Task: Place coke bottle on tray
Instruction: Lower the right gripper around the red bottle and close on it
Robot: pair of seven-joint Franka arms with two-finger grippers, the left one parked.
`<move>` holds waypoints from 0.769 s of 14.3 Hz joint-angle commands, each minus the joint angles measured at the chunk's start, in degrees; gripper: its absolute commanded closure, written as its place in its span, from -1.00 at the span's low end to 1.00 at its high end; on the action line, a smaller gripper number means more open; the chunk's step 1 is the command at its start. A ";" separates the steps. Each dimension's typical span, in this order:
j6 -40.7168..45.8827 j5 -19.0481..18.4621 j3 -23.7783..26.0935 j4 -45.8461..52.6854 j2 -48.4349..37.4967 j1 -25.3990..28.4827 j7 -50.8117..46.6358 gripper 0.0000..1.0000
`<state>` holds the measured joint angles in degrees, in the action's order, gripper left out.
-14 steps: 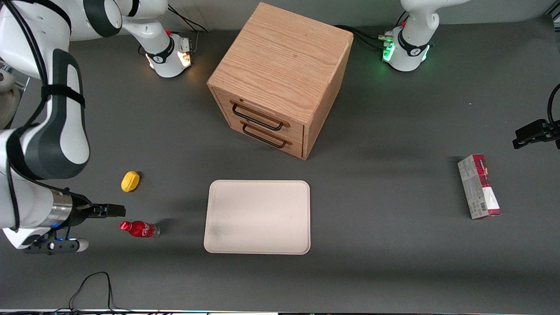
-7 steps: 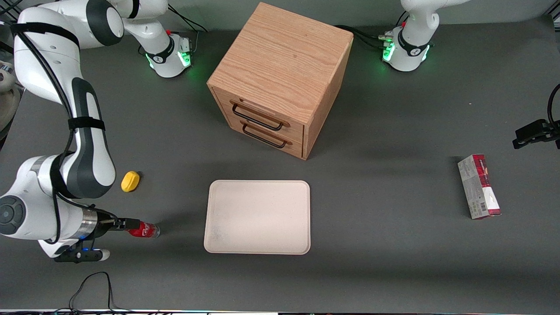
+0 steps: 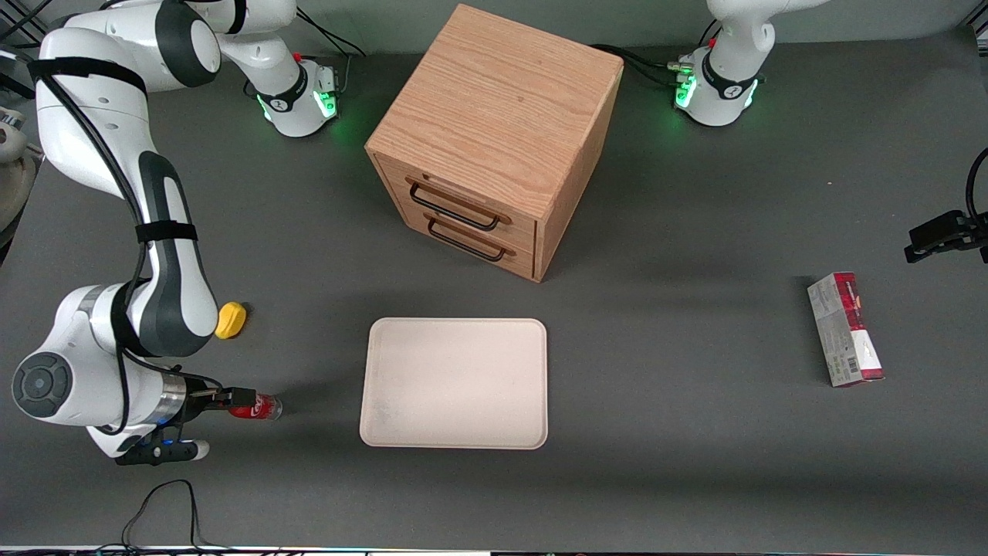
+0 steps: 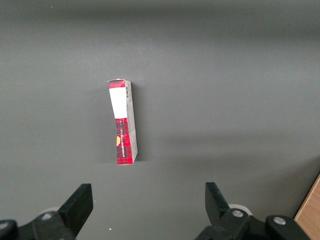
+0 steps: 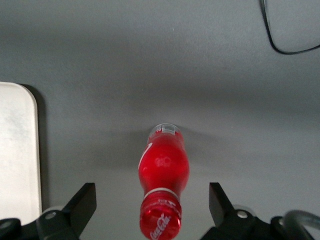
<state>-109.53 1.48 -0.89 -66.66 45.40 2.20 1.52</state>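
I see the coke bottle [image 3: 257,406] standing upright on the grey table [image 3: 656,463], its red cap at the top and its clear base down, and the tray [image 3: 455,382] sits well apart from it with bare table between. My gripper [image 3: 231,397] is up above the bottle, and in the front view its dark fingertips overlap the cap. From the right wrist view the bottle [image 5: 163,188] sits centred in the gap, cap nearest the camera, with one finger [image 5: 82,202] on each side standing clear of the red body, so the hand is spread wide and has hold of nothing. A rounded corner of the tray [image 5: 17,150] also shows in that view. The yellow lemon-shaped thing [image 3: 231,320] rests farther from the front camera than the bottle, partly tucked against the arm's white link. The wooden drawer cabinet [image 3: 494,139] stands farther still, and a red-and-grey carton [image 3: 844,329] lies toward the parked arm's end.
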 commanded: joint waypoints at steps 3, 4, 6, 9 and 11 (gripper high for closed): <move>-1.04 0.37 -0.34 -1.55 -1.10 0.09 2.34 -0.95; -0.95 0.37 -0.34 -1.55 -1.19 0.09 3.13 -0.95; -0.68 0.37 -0.52 -1.55 -1.37 0.09 3.22 -0.92; -0.51 0.37 -0.61 -1.46 -1.54 0.00 3.31 -0.82; -0.16 0.28 -0.61 -1.55 -2.07 0.00 3.31 -0.64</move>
<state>-110.03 1.48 -1.19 -67.04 45.11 2.18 3.27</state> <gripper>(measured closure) 0.088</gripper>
